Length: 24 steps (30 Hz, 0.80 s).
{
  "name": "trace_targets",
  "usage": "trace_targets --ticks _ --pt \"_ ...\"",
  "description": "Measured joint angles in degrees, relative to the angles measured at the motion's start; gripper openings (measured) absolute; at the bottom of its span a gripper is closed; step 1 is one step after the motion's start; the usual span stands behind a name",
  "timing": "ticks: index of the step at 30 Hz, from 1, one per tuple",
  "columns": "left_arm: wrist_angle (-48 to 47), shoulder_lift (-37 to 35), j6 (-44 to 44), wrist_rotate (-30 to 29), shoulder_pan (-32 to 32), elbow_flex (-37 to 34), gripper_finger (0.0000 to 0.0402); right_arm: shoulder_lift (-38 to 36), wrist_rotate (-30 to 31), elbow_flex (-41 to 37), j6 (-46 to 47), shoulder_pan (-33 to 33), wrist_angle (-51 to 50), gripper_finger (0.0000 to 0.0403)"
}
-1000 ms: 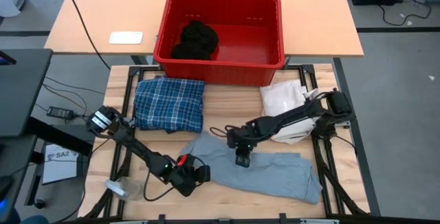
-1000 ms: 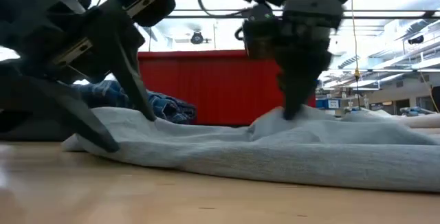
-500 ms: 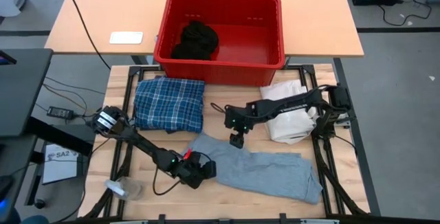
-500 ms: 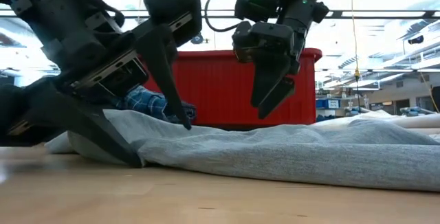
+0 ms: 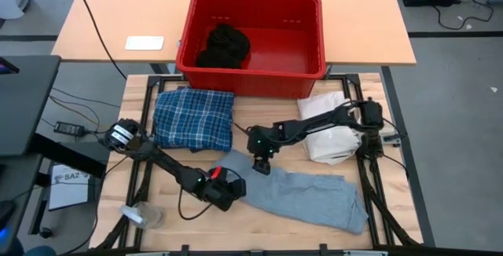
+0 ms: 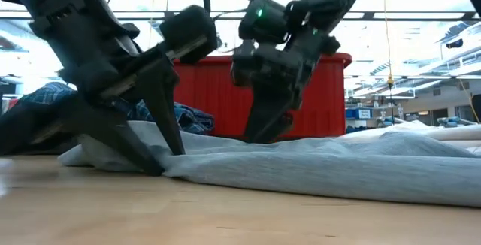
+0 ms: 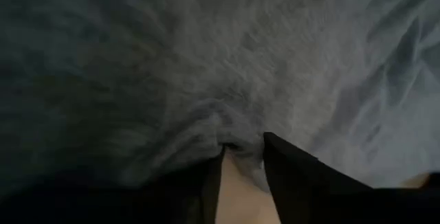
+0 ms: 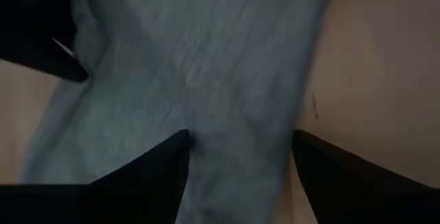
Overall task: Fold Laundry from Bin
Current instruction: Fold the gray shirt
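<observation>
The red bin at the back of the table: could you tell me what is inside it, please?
Inside the red bin lies one crumpled black garment, toward its left side; the remaining floor is bare red plastic. Anything beneath the garment is hidden.

grey piece (image 5: 302, 195) flat | plaid shirt (image 5: 193, 118) folded | red bin (image 5: 306, 61): black piece (image 5: 223, 45)

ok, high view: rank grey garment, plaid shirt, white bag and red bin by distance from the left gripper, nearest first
1. Grey garment: at the left gripper, on the garment's left end.
2. Plaid shirt: folded, on the table's left, between gripper and bin.
3. White bag: across the table, right side.
4. Red bin: beyond the table's far edge; bag and bin are close to call.
</observation>
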Motion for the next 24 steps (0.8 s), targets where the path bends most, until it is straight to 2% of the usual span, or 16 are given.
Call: trace_targets --ticks 3,8,12,17,20,24 --pt "-1.12 0.03 1.0 -0.87 0.83 -0.03 0.0096 2.57 -1.8 0.09 -0.16 -0.08 2.4 0.0262" --pt "-2.45 0.24 8.37 -5.54 1.6 -0.19 0.0056 5.29 -5.1 0.27 -2.72 0.3 4.97 0.0244" --pt "-2.93 0.33 13.15 -7.67 1.9 -0.29 0.0013 6.33 -8.28 0.33 -4.29 0.35 5.76 0.0179" --pt "-1.57 0.46 17.0 -10.13 1.95 -0.56 0.0006 6.34 -11.4 0.18 -4.49 -0.79 6.42 0.0035" --pt "4.05 0.65 25.59 -12.91 1.98 -0.73 0.0004 6.39 -14.8 0.08 -3.09 -1.72 6.35 0.002" --pt "9.38 1.05 39.81 -11.92 1.38 1.06 0.0002 4.01 -18.11 -0.26 -2.07 -2.33 1.43 0.0019"
